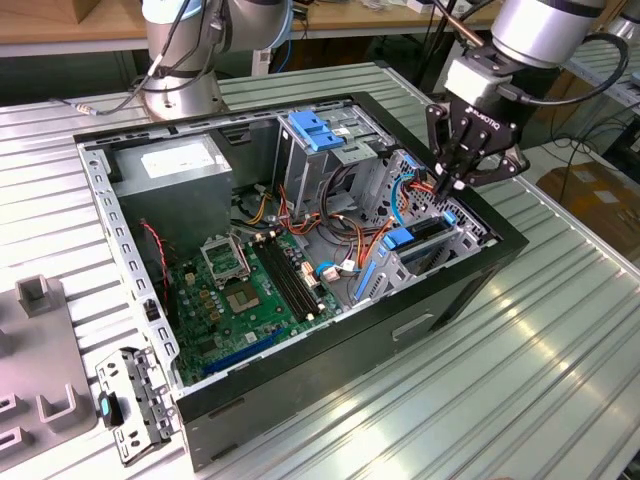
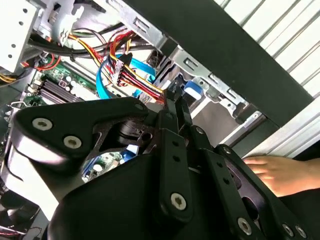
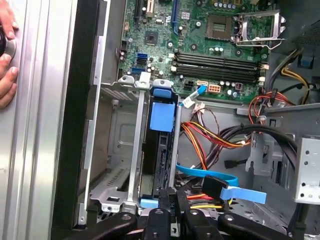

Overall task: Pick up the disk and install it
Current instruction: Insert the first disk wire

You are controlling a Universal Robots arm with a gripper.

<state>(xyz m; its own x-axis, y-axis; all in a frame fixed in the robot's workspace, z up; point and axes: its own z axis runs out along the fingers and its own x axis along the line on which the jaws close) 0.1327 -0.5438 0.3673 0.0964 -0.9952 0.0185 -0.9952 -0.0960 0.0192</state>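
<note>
In the exterior view, an open computer case [image 1: 300,330] lies on its side on a ribbed metal table [image 1: 540,370]. The gripper [image 1: 447,186] hangs over the drive cage at the exterior view's right end of the case, with its fingers close together. The disk [image 1: 418,237] sits on edge in that cage, just below the fingertips, with a blue rail showing. A grey power-supply box [image 1: 178,170] sits at the far corner. The green motherboard [image 1: 240,300] lies on the floor of the case. Red, orange and yellow wires [image 1: 340,235] run between them. A light-blue latch piece [image 1: 318,130] sits on top of another cage.

In the second wrist view, the black gripper [image 2: 176,102] has its two fingers nearly shut. Coloured wires [image 2: 135,80] and a flat blue cable [image 2: 102,80] pass right beside the tips. A person's hand [image 2: 280,172] rests on the table outside the case.

In the first wrist view, the disk [image 3: 161,150] stands in the metal cage [image 3: 117,150], with its blue tab [image 3: 162,114] up. The gripper [image 3: 170,197] is close to its near end. A blue cable [image 3: 220,182] lies beside it. Fingers [image 3: 7,60] rest on the table edge.
</note>
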